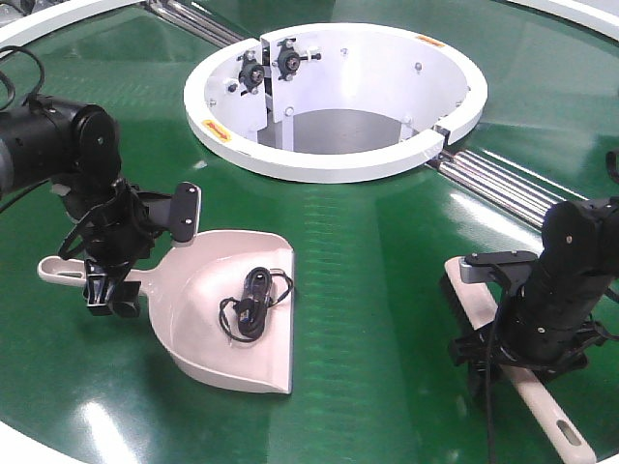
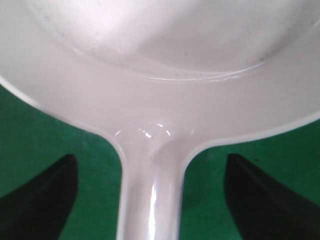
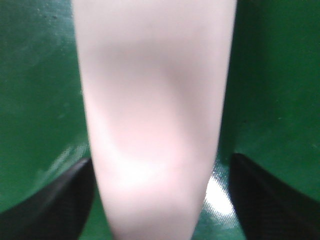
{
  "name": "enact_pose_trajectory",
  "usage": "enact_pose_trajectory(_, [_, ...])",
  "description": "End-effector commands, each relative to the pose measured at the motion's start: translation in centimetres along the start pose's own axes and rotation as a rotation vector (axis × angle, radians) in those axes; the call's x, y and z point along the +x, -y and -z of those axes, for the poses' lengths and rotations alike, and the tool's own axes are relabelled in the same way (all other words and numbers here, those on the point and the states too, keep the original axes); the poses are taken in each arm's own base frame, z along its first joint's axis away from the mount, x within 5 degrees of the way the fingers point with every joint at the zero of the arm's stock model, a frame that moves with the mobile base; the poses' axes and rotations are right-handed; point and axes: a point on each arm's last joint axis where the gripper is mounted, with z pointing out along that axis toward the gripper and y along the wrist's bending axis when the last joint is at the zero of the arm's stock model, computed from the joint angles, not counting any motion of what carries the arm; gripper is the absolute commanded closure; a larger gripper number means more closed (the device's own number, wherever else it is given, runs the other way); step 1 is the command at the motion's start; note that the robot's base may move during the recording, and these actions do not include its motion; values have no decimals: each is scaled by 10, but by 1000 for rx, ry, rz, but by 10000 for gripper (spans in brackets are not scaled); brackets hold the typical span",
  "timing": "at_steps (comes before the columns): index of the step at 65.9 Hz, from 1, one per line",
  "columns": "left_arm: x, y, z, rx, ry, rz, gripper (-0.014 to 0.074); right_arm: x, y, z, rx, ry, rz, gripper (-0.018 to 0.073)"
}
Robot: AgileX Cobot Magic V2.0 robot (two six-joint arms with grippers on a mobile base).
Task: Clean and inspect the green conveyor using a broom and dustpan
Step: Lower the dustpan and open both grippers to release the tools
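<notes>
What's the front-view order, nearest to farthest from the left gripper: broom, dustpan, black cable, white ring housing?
1. Dustpan, handle at the left gripper.
2. Black cable, in the pan.
3. White ring housing, centre back.
4. Broom, far right.

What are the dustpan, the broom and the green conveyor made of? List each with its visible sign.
The dustpan: likely moulded plastic, pale pink-beige, glossy; smooth one-piece curves and bright glints at the handle joint. The broom: seemingly the same plastic; smooth matching pale handle. The green conveyor: probably rubber or PVC belting, glossy; it mirrors the lights. Its rollers look like bare metal.
</notes>
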Motion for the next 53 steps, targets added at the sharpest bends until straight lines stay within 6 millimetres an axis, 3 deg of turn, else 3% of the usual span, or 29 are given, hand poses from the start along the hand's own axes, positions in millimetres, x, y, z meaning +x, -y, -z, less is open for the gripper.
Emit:
enact_pose_trajectory(1, [-3,1,28,-64,46,38,-56,0,1,21,8,73,15,-57])
enact_pose_trajectory(13, [-3,9,45,-66,89,97,-43,6,0,38,8,130,21,-52])
enact_pose_trajectory(29, [-1,28,95,-167,184,110,9,22,-1,77,28,272,33,-29])
enact_pose_trajectory(36, [4,40,120,-233,204,106,34,26,-1,103,34,365,40,-29])
enact_pose_trajectory(53, [14,72,176,-414,290,104,94,32,-6,188,27,643,45,-29])
